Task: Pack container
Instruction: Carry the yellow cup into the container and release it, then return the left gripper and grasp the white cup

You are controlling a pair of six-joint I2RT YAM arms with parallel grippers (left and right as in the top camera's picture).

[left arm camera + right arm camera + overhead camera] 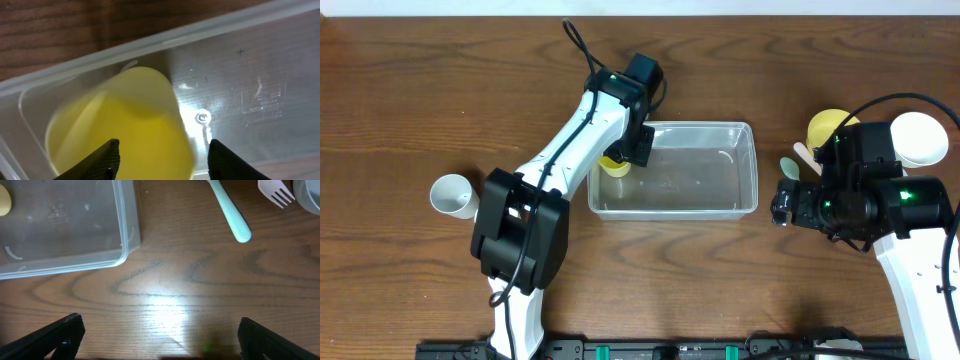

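The clear container (750, 170) sits at the table's middle. A yellow cup (615, 166) stands upright in the container's left end. My left gripper (638, 150) hovers right over it. In the left wrist view the cup (130, 125) stands between my open fingers (164, 155), with a gap at the right finger, on the container's floor (240, 75). My right gripper (782, 205) is open and empty, high over bare wood (160, 335) just right of the container's corner (65, 230).
A white cup (453, 195) lies at the left. A yellow bowl (830, 125) and a white bowl (920, 138) stand at the right. A teal spoon (230, 210) and a pale pinkish fork lie beside them.
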